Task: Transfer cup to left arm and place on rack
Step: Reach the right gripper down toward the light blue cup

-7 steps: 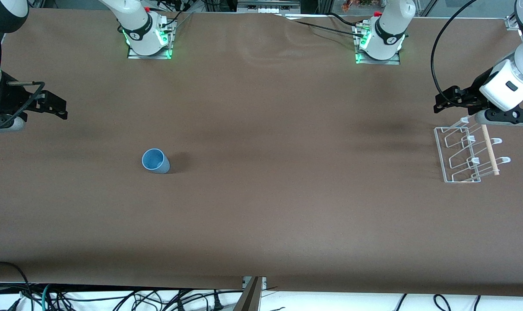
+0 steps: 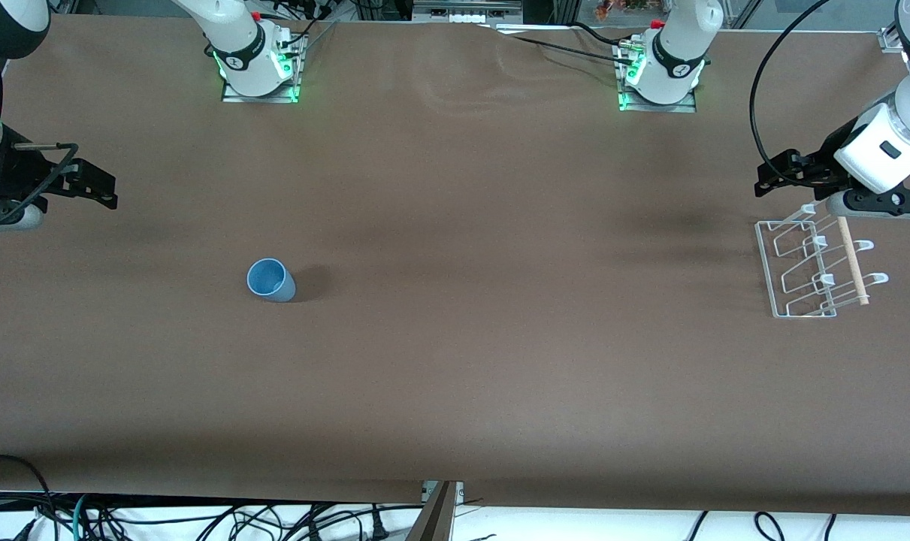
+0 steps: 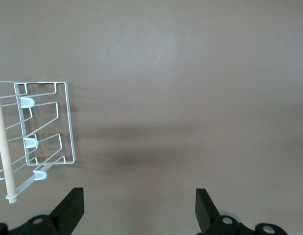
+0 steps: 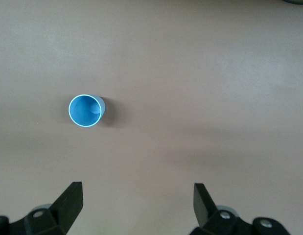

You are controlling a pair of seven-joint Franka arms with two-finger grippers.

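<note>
The light-blue cup [image 2: 270,279] stands upright on the brown table toward the right arm's end; it also shows in the right wrist view [image 4: 86,110], mouth up and empty. My right gripper [image 2: 100,185] hangs open and empty above the table near that end's edge, well apart from the cup; its fingers stand wide in its wrist view [image 4: 138,201]. The white wire rack [image 2: 809,272] with its wooden dowel [image 2: 853,261] sits at the left arm's end and shows in the left wrist view [image 3: 43,125]. My left gripper [image 2: 772,177] is open and empty, up beside the rack [image 3: 140,206].
The two arm bases [image 2: 259,71] [image 2: 659,79] stand along the table edge farthest from the front camera. Cables [image 2: 199,518] hang below the near edge. Brown tabletop [image 2: 500,300] stretches between the cup and the rack.
</note>
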